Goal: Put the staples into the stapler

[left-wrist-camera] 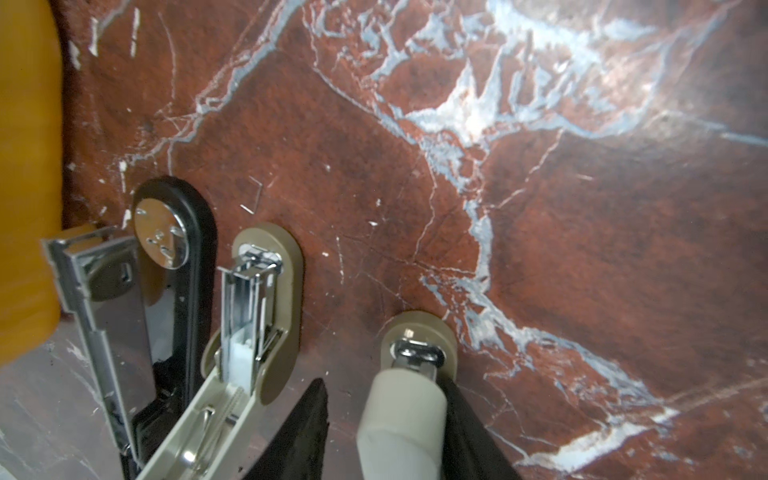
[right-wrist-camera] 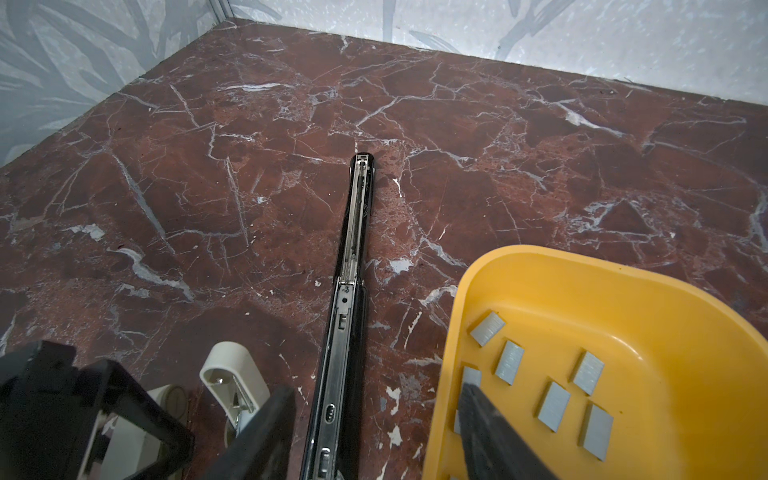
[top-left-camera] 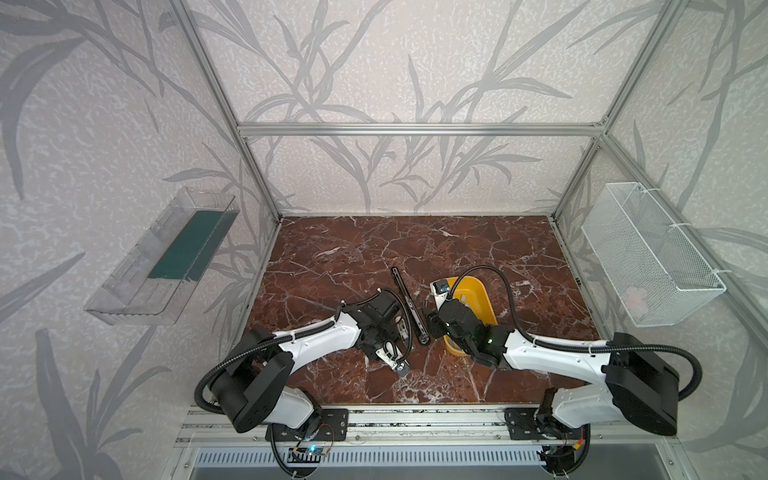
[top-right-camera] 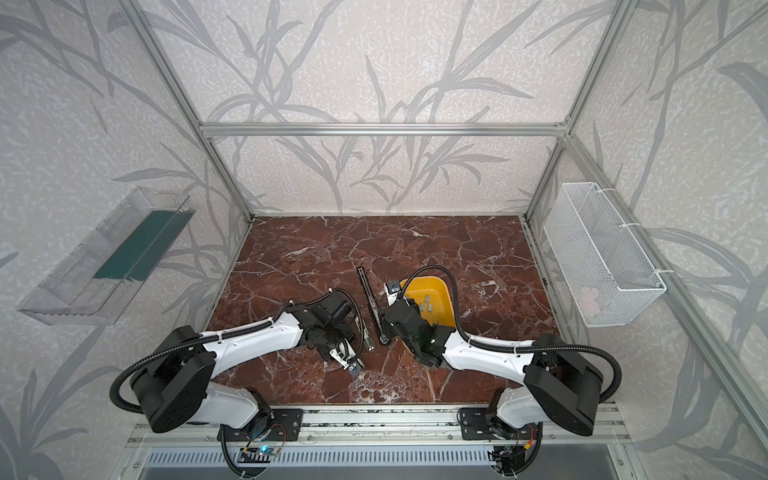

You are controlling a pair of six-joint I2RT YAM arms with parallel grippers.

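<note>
A long black stapler (top-left-camera: 409, 303) (right-wrist-camera: 353, 249) lies opened flat on the marble table, its metal magazine facing up. To its right stands a yellow tray (top-left-camera: 484, 291) holding several grey staples (right-wrist-camera: 552, 405) (top-right-camera: 428, 306). My right gripper (right-wrist-camera: 376, 390) is open and well above the table; one finger is left of the black stapler, the other above the tray over the staples. My left gripper (left-wrist-camera: 382, 380) is open around a shut cream mini stapler (left-wrist-camera: 403, 407), which rests against one finger with a gap to the other. A second cream mini stapler (left-wrist-camera: 253, 316) lies open beside the black one.
A single loose staple (left-wrist-camera: 253, 195) lies on the table near the black stapler's base. A clear plastic bin (top-left-camera: 166, 257) hangs on the left wall and a white mesh basket (top-left-camera: 648, 257) on the right wall.
</note>
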